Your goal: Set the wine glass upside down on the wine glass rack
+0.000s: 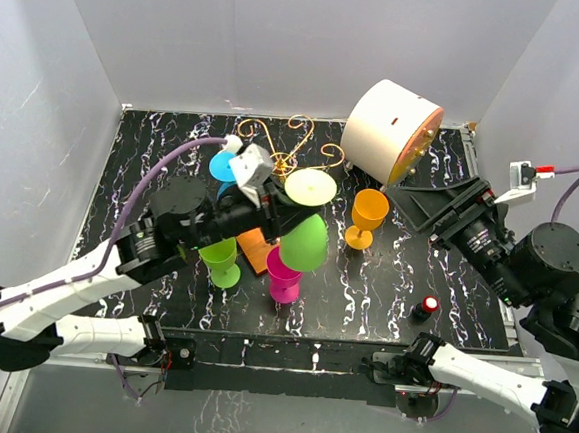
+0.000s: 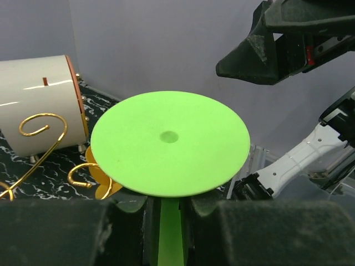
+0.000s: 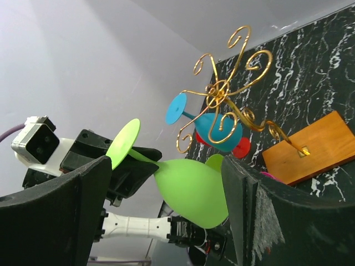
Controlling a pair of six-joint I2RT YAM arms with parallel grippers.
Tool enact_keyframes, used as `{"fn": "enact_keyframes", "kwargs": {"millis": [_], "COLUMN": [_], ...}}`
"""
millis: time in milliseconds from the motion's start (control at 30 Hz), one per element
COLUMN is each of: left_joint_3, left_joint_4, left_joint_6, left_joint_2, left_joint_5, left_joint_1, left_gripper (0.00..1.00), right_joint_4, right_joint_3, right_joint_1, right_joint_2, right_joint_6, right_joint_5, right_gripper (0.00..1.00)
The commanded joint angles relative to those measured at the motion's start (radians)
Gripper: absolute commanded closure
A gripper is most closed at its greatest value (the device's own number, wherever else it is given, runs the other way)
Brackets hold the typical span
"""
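Aloft, green wine glass [image 1: 303, 243] bowl-down in left gripper [image 2: 169, 216].

A black tabletop [image 1: 384, 284] veined with white is seen, enclosed by pale walls. The wine glass rack [image 1: 285, 146] is carried on its orange-brown wooden base [image 1: 255, 249], set near the middle. A white cylinder [image 1: 382, 124] is laid on its side at the back, right of centre. An orange glass [image 1: 367, 218], a lime-green glass [image 1: 221, 261] and a partly hidden magenta glass [image 1: 283, 276] are stood upright around the base. A small black knob [image 1: 426, 308] with a red top is placed near the front right.
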Motion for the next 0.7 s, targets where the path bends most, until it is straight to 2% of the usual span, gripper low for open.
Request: {"fn": "enact_keyframes", "kwargs": {"millis": [0,300,467,667], "left_joint_3": [-0.046,-0.119,-0.129,-0.153], "left_joint_4": [-0.03,0.018,0.039,0.053], "left_joint_6": [0.118,0.207,0.214,0.22], "left_joint_2": [-0.124,-0.162,-0.161,-0.183], "left_joint_5": [-0.058,-0.111,-0.118,-0.13], "left_joint_1": [-0.002,-0.002,-0.002,-0.002], "left_gripper": [1.0,1.0,1.0,1.0], "right_joint_4": [0.077,0.143,0.172,0.296], "right_joint_3": [0.067,0.138,0.127,0.028], "right_joint_1": [0.002,0.002,0.002,0.002], "right_joint_2": [0.041,0.221,0.327,0.349], "right_joint_6": [-0.011,-0.013,0.011,0.101], "right_joint_5": [-0.113,-0.367,-0.52,-0.585], "right_gripper": [0.21,0.24,0.35,0.46]}}
